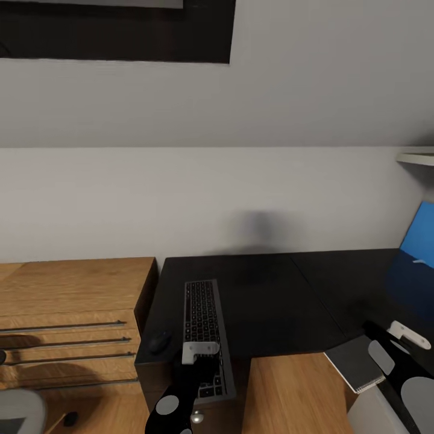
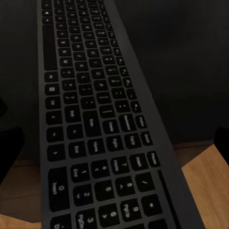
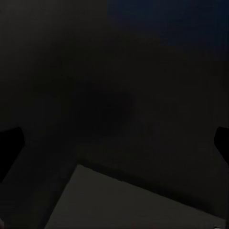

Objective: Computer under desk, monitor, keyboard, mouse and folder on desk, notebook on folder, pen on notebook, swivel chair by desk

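The keyboard (image 1: 204,328) lies lengthwise on the left part of the black desk (image 1: 283,301), its near end sticking out past the front edge. My left gripper (image 1: 202,361) hovers over that near end, open. In the left wrist view the keyboard (image 2: 95,119) runs between the two dark fingertips (image 2: 9,148) at the sides. The small black mouse (image 1: 160,342) sits just left of the keyboard. The grey notebook (image 1: 357,363) lies at the desk's front right. My right gripper (image 1: 386,340) is open just above and beyond it; its wrist view shows the notebook corner (image 3: 138,205).
A light wooden dresser (image 1: 72,301) with bar handles stands against the desk's left side. A grey chair part (image 1: 18,413) shows at the lower left. A blue panel (image 1: 422,241) rises at the desk's far right, below a white shelf (image 1: 417,158). Wood floor (image 1: 289,392) lies in the desk's inner corner.
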You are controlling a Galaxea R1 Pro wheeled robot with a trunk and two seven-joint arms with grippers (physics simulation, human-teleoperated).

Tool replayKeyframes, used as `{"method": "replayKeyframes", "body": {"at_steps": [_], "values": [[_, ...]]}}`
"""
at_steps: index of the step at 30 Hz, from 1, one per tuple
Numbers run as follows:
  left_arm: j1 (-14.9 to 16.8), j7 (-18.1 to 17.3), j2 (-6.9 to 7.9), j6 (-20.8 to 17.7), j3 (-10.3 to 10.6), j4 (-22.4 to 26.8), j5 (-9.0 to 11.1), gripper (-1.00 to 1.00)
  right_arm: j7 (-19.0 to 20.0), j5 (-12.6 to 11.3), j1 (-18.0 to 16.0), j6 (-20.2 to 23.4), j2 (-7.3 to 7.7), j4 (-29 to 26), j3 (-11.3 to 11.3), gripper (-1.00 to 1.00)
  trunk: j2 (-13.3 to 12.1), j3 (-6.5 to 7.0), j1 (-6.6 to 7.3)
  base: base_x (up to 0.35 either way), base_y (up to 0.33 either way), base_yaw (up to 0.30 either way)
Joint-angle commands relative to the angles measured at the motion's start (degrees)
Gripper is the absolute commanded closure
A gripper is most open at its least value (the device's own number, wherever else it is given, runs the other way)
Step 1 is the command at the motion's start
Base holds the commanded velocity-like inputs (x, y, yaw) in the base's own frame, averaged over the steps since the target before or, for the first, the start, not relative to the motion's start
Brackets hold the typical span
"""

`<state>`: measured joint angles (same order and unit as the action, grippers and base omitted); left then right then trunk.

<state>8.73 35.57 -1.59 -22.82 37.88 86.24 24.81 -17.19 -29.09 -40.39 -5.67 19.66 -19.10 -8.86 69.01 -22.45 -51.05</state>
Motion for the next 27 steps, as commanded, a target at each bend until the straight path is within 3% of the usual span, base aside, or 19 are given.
{"method": "replayKeyframes", "body": {"at_steps": [1,9,13,15,16,24,25,27], "values": [[0.1,0.5,0.01,-0.2,0.1,0.1,0.4,-1.00,0.0,-0.6,0.0,-0.3,-0.01,-0.2,0.1,-1.00,-0.4,0.12,0.22,0.000,0.000,0.000],[0.1,0.5,0.01,-0.1,0.1,0.1,0.4,-1.00,-0.3,-0.5,0.1,-0.2,-0.23,-5.7,0.0,-1.00,-3.6,1.55,1.98,0.000,0.000,0.000],[0.1,0.5,0.01,-0.1,0.1,0.1,0.4,-1.00,-0.4,-0.5,0.3,0.0,-0.46,-8.7,0.2,-1.00,-3.6,1.55,1.98,0.000,0.000,0.000],[0.1,0.5,0.01,-0.2,0.1,0.1,0.4,-1.00,-0.7,-0.3,0.6,0.6,-1.44,-12.0,0.2,-1.00,-3.6,1.55,1.98,0.000,0.000,0.000],[0.1,0.5,0.01,-0.1,0.1,0.1,0.4,-1.00,-3.6,1.4,2.7,4.6,-3.63,-19.4,0.2,-1.00,-3.6,1.55,1.98,0.000,0.000,0.000],[0.1,0.5,0.04,-0.1,0.0,0.1,0.4,-1.00,-10.2,4.9,10.7,14.6,-6.77,-37.0,0.2,-1.00,-3.6,1.55,1.98,0.000,0.000,0.000],[0.1,0.5,0.08,-0.1,0.0,0.1,0.4,-1.00,-10.9,5.3,13.5,16.5,-8.37,-42.6,0.2,-1.00,-3.6,1.55,1.98,0.000,0.000,0.000],[0.1,0.5,0.14,-0.1,0.0,0.1,0.4,-1.00,-11.4,5.6,16.2,17.8,-10.23,-47.9,0.2,-1.00,-3.6,1.55,1.98,0.000,0.000,0.000]]}}
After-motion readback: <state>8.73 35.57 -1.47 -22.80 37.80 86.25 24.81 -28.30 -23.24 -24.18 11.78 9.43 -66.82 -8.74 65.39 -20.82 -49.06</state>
